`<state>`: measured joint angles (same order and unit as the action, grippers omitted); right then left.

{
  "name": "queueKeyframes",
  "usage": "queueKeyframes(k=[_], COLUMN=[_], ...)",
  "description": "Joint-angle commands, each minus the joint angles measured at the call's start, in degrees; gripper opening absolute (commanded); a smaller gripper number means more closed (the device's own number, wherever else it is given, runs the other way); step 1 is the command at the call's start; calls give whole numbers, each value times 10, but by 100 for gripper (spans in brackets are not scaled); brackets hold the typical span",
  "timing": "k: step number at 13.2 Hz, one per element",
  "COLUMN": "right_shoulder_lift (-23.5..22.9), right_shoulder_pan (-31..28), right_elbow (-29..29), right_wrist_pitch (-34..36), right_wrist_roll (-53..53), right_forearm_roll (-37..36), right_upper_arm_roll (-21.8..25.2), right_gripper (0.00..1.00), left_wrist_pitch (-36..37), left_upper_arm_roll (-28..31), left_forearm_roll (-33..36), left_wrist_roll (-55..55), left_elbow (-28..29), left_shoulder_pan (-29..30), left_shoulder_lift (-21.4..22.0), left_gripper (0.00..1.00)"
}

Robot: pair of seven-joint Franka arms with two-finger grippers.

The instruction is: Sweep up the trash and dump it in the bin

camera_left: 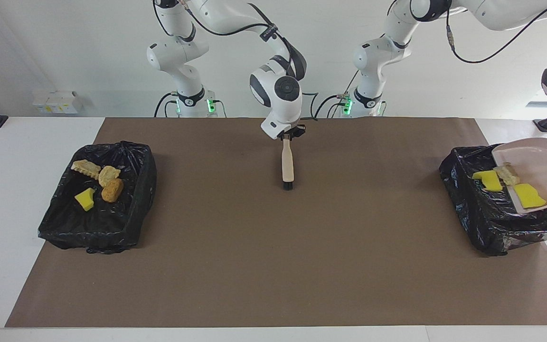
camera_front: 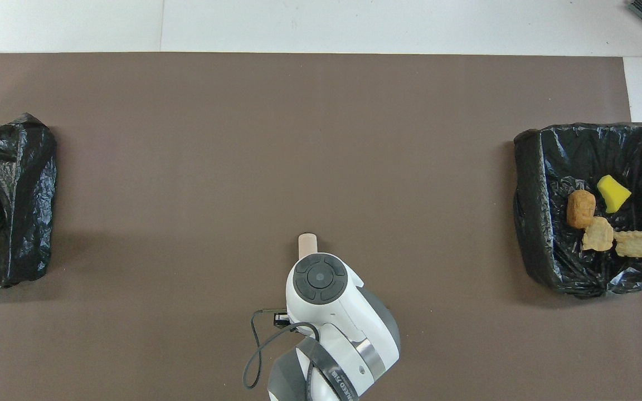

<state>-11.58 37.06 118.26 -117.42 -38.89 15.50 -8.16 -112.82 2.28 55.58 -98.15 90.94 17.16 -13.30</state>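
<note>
Trash sliding off tilted dustpan into a lined bin

Dustpan (camera_left: 542,166) is tipped steeply over the bin (camera_left: 492,223) at the left arm's end of the table. Two yellow chunks (camera_left: 488,180) and a tan piece (camera_left: 507,174) lie at its low edge, over the black liner. The left gripper is out of sight past the frame edge, closed on the dustpan's handle.

The right gripper (camera_left: 288,135) hangs over the middle of the brown mat (camera_left: 273,266), opening around the top of a brush (camera_left: 287,164) that points down with its bristles at the mat.

The other bin (camera_left: 98,223), at the right arm's end, holds four pieces (camera_left: 105,183): three tan or brown, one yellow.
</note>
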Motion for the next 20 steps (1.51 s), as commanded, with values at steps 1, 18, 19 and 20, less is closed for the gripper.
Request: queueKeyframes(k=[1,18,19,20], right_shoulder_lift=[-11,84,96,109], right_shoulder_pan=[-12,-291,-304,-319], right_elbow=[-22,-181,-184,-191], right_wrist_pitch=[7,121,134,153], right_wrist_roll=[15,268,289,308], right_forearm_roll=[-6,-247,-247,-246], right_upper_arm_roll=[1,10,11,10], right_gripper=[100,100,100,100], left_wrist_pitch=[-13,19,16,13], left_upper_arm_roll=[7,-3,-5,-5], left_forearm_roll=[75,-343,-348,-357], left_wrist_roll=[33,86,110,149], left_elbow=[65,141,155,168], left_shoulder_pan=[-24,-75,-89,-111], left_shoulder_lift=[61,134,132,129], left_gripper=[0,0,0,0])
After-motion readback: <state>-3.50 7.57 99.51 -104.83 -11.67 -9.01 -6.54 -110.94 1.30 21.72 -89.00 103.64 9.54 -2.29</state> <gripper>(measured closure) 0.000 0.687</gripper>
